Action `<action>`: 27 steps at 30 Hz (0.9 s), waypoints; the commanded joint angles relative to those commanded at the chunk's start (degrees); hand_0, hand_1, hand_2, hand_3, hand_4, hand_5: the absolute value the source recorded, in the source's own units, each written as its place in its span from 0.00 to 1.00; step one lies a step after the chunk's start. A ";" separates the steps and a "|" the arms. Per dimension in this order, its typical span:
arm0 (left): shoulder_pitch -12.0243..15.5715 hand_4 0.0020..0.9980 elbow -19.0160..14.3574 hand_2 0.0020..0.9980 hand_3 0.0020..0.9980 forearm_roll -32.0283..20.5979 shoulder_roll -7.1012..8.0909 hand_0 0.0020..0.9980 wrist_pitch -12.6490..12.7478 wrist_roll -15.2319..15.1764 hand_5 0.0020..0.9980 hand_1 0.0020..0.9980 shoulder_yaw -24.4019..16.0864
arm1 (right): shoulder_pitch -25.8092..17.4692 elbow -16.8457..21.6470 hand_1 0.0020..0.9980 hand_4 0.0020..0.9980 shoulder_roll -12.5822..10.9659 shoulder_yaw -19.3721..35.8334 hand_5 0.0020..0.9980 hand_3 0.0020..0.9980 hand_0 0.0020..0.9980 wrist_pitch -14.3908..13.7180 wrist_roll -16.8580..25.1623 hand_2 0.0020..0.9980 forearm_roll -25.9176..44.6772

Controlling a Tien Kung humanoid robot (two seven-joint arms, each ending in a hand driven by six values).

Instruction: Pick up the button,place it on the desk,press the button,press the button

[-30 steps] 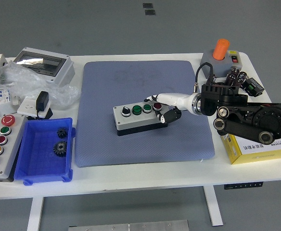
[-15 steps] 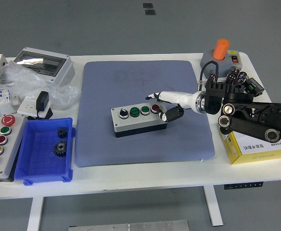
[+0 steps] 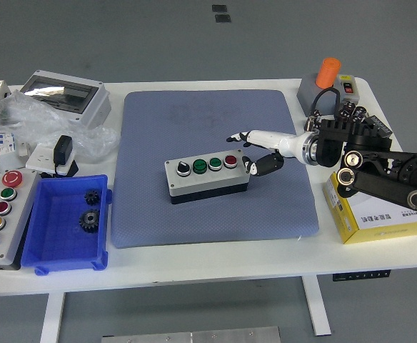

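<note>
Button box (image 3: 207, 176) is sitting flat on the blue mat (image 3: 208, 114), near the mat's centre, long side running left to right. Four controls are showing on its top: a black selector at the left, two green buttons, a red one at the right end. Right hand (image 3: 260, 151) is hovering just right of the box, not touching it, gripping nothing: one white finger is pointing left, the dark fingers are curling loosely beneath. Left hand is not showing. Placement step is looking done; pressing is looking not yet begun.

Risk, as a judgement: the box is lying loose on the mat, so a press coming in at a slant could be sliding or tipping it. The buttons are sitting close together, so a slightly off finger could be landing on the wrong one.

Surface (image 3: 215, 257) is carrying a blue bin (image 3: 51, 243) at near left and a yellow carton (image 3: 369, 221) under the right arm.
</note>
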 joint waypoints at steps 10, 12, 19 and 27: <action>-0.69 0.18 0.00 0.49 0.59 0.50 0.25 0.57 -0.25 0.06 0.00 0.52 -0.23 | 0.45 -8.18 0.94 0.17 7.84 0.04 0.14 1.00 0.93 -0.81 0.96 1.00 1.59; -0.80 0.18 0.00 0.49 0.59 0.53 0.27 0.57 -0.32 0.08 0.00 0.52 -0.20 | 0.12 -9.44 0.94 0.17 9.01 -0.35 0.14 1.00 0.93 -0.98 1.37 1.00 2.50; -0.34 0.18 0.00 0.49 0.59 -0.06 0.29 0.57 -0.32 0.33 0.00 0.52 0.28 | -0.71 -9.77 0.95 0.20 8.29 -0.99 0.17 1.00 0.94 -1.05 2.14 1.00 5.12; -0.36 0.17 0.00 0.49 0.59 -0.25 0.36 0.57 -0.26 0.06 0.00 0.52 0.38 | -1.49 -5.86 0.94 0.21 5.12 -1.86 0.17 1.00 0.94 -1.13 2.47 1.00 6.25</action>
